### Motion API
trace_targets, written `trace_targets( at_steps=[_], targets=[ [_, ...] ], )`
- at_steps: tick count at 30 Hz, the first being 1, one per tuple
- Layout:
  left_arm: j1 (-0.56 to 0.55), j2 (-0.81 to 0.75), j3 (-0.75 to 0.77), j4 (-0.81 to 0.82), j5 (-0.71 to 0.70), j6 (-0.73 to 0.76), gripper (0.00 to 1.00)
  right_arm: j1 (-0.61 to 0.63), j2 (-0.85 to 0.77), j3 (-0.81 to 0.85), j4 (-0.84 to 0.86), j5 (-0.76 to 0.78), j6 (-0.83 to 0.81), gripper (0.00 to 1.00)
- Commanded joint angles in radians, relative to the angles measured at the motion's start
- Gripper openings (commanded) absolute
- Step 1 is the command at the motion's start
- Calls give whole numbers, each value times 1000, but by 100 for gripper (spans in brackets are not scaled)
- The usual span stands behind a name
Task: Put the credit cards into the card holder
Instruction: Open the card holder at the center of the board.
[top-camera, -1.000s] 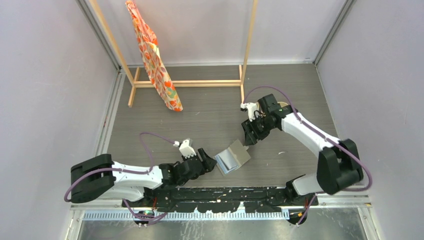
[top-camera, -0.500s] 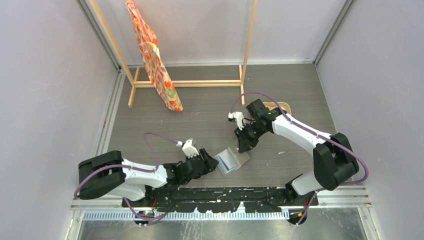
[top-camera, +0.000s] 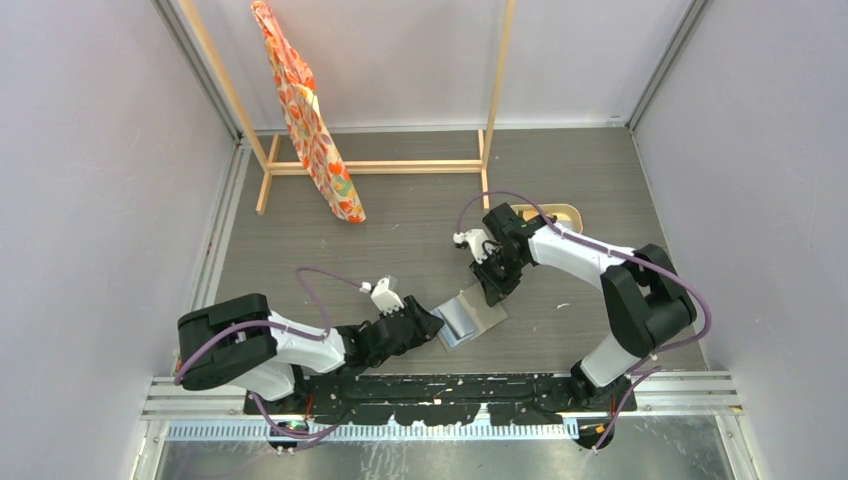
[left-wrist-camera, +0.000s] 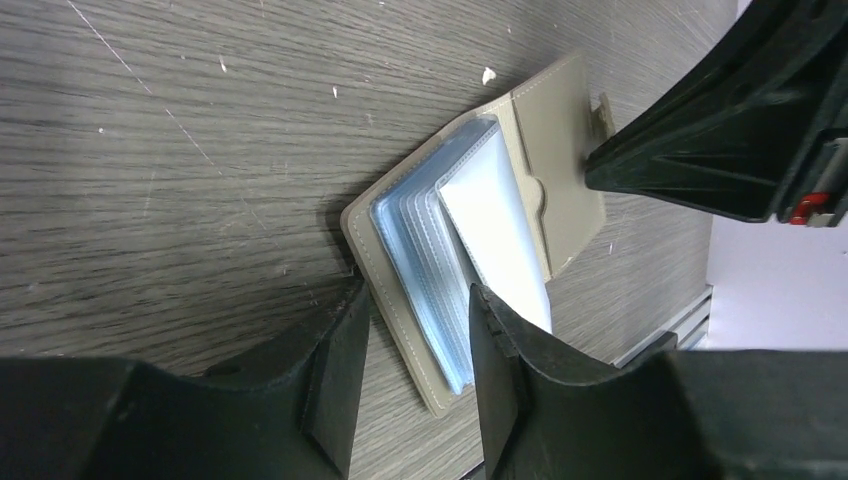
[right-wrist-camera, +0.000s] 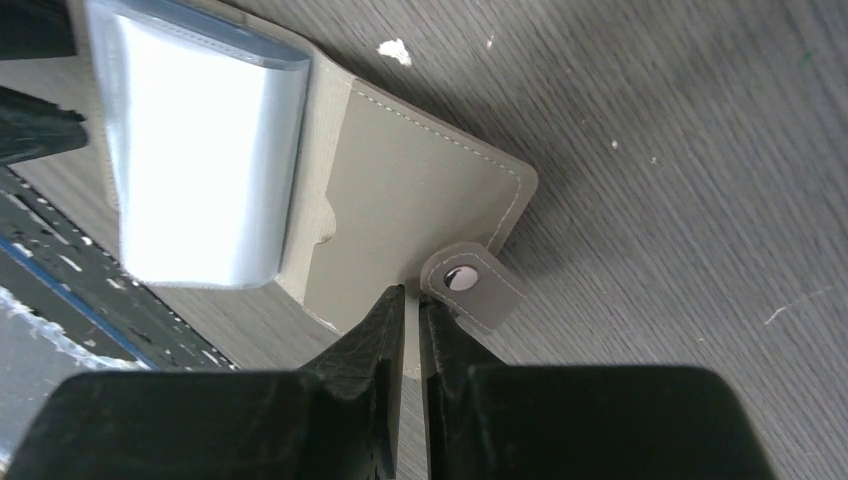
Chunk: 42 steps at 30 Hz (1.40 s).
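The grey card holder (top-camera: 480, 312) lies open on the table, its pale blue sleeves facing up. It also shows in the left wrist view (left-wrist-camera: 470, 220) and the right wrist view (right-wrist-camera: 400, 190). My left gripper (top-camera: 432, 325) (left-wrist-camera: 410, 310) is part open around the holder's left cover and sleeve stack at its near corner. My right gripper (top-camera: 493, 290) (right-wrist-camera: 412, 300) is pinched shut on the edge of the right cover, beside the snap tab with its round stud (right-wrist-camera: 460, 278). No credit cards are in view.
An oval beige tray (top-camera: 565, 211) sits behind the right arm, partly hidden. A wooden rack (top-camera: 380, 165) with a hanging orange patterned cloth (top-camera: 305, 110) stands at the back. The black base rail runs along the near table edge.
My right gripper came down onto the holder's right cover. My left arm slid right against the holder. The holder now lies flatter.
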<state>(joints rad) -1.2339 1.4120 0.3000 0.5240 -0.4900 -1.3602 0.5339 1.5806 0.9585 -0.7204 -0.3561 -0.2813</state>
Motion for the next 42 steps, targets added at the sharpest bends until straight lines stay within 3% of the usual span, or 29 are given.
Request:
trace_targets(
  at_steps=[1,7,13,17,23,29,37,42],
  targets=[
    [9,21,6,-3,17,-18,43,22,32,41,-3,66,6,16],
    [11,-75,13,-175,-16,-48,43,24,89,54,-15,111,17,16],
    [11,-149,-13,-227,-30,-64,57,26,124,60,-25,121,18,16],
    [13,-102,-36,-122,-12,-74,57,32,146,66,-35,121,17,16],
    [13,2,-29,-4,15,-101,44,34,161,69,-43,116,15,16],
    [13,104,-32,118,30,-126,40,37,162,69,-46,111,15,16],
    [13,207,-76,463,43,-83,35,41,157,74,-54,88,15,16],
    [12,208,-57,470,50,-56,28,42,156,76,-57,77,16,16]
  ],
)
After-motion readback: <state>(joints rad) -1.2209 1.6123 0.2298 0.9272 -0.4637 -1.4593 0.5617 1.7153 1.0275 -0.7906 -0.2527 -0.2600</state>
